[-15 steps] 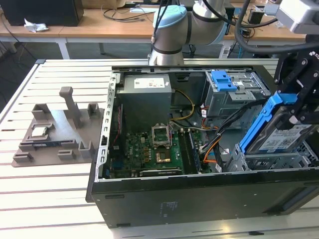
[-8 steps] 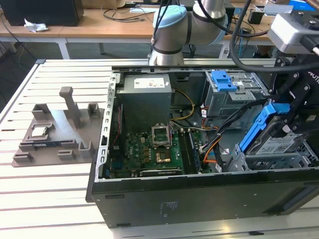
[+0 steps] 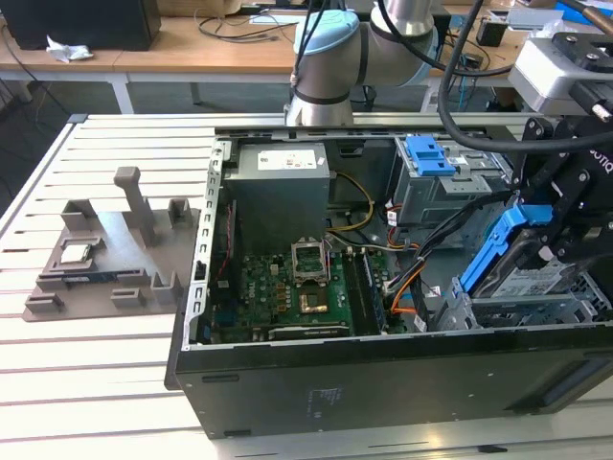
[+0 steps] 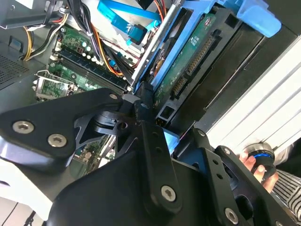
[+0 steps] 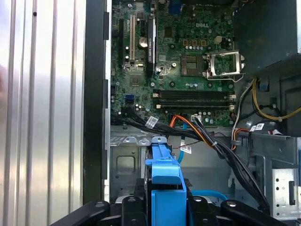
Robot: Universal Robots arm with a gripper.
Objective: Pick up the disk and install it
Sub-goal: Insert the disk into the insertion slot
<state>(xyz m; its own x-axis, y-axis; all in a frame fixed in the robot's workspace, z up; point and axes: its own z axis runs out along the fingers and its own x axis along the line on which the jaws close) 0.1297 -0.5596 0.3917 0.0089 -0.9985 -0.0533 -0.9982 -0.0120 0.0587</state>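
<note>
One gripper (image 3: 541, 240) hangs at three o'clock of the exterior view, clenched on the disk (image 3: 529, 278). The disk is tilted, its blue edge up and its low end at the grey cage (image 3: 517, 311), at four o'clock inside the open case (image 3: 383, 383); if they touch, I cannot tell. In the first wrist view the disk (image 5: 164, 179) stands between the fingers (image 5: 131, 209). The motherboard (image 3: 287, 287) lies at the centre. At nine o'clock a tray (image 3: 144, 273) with a chip (image 3: 77, 253) rests on the table (image 3: 96, 364), well apart.

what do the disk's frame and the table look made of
On the disk, the frame looks like plastic: even blue colour, soft sheen, moulded shape. The table looks like bare metal, probably aluminium: silvery ribbed slats with a dull shine.
</note>
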